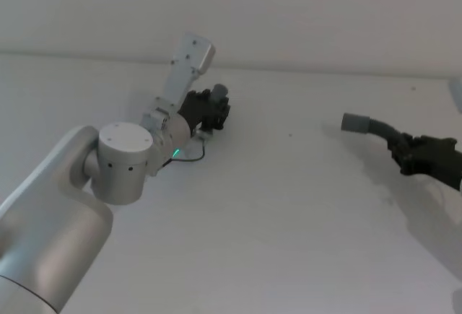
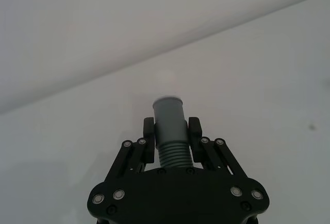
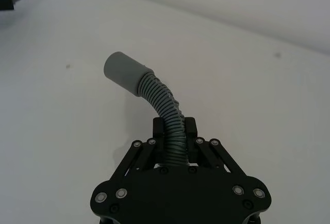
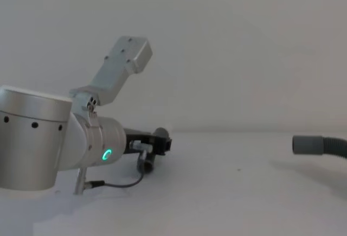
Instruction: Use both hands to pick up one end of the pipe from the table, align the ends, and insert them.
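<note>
Two grey pipe pieces are each clamped in a gripper over the white matt table (image 1: pixel 289 227). Your left gripper (image 2: pixel 171 131) sits far back on the left, close to where the table meets the pale wall (image 1: pixel 303 11). Its black fingers (image 2: pixel 149 131) are drawn in tight on the short tube (image 2: pixel 170 149) and pinch it where its ribs meet a smooth sleeve. Already between the pads the tube turns into a smooth round sleeve, and the tip (image 2: pixel 169 101) there has a paler rim. The silver left arm shows a green ring light (image 4: pixel 107 154).

Your right gripper (image 3: pixel 174 128) comes in at the right edge of the head view. Its fingers (image 3: pixel 158 127) are closed just as tightly around the ribbed hose (image 3: pixel 162 100). The hose is finely corrugated and bends in a soft arc away from the pads. It ends in a smooth, lighter grey cuff (image 3: pixel 124 73), cylindrical and blunt, which points across toward the left gripper.

The tip and the cuff are well apart, with a wide stretch of bare table between them. Behind the left gripper you have little room before the wall.
</note>
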Tool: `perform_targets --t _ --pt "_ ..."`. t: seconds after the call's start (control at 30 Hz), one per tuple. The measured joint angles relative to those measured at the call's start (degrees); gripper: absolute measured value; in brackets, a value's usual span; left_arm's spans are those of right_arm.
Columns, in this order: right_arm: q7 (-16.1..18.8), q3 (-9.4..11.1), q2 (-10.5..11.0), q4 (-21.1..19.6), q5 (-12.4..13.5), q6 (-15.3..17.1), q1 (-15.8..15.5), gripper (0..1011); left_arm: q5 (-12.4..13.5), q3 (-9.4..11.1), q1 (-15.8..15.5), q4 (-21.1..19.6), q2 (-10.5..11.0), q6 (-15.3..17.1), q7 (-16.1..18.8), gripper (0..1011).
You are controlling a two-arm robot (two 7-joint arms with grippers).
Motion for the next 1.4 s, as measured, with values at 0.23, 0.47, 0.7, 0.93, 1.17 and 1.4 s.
perform_targets --t 0.23,0.47,0.7,0.93,1.17,1.4 --pt "-0.4 1.6 0.6 -1.2 -0.6 -4.0 -0.6 226 1.2 1.6 -0.5 -1.0 1.7 -4.0 -3.6 382" --pt "0.5 2.6 2.4 -2.4 -2.0 -8.7 -1.6 225 1.8 3.0 -1.2 -1.8 3.4 -7.0 -7.9 382" --pt "3.8 3.0 5.5 -2.8 -3.3 -13.4 -2.4 225 2.4 4.6 -2.3 -2.7 5.3 -9.4 -12.9 382" --pt "6.5 2.3 8.4 -2.5 -5.1 -17.3 -2.5 225 3.4 6.4 -3.9 -3.5 7.6 -11.3 -17.9 382" --pt "8.3 1.8 10.2 -1.9 -6.4 -20.1 -2.4 225 4.5 8.8 -6.1 -4.3 10.0 -13.3 -23.2 382" --pt "9.3 1.5 11.1 -1.6 -7.2 -21.5 -2.4 225 5.7 11.3 -8.7 -5.0 12.3 -15.4 -28.4 382"
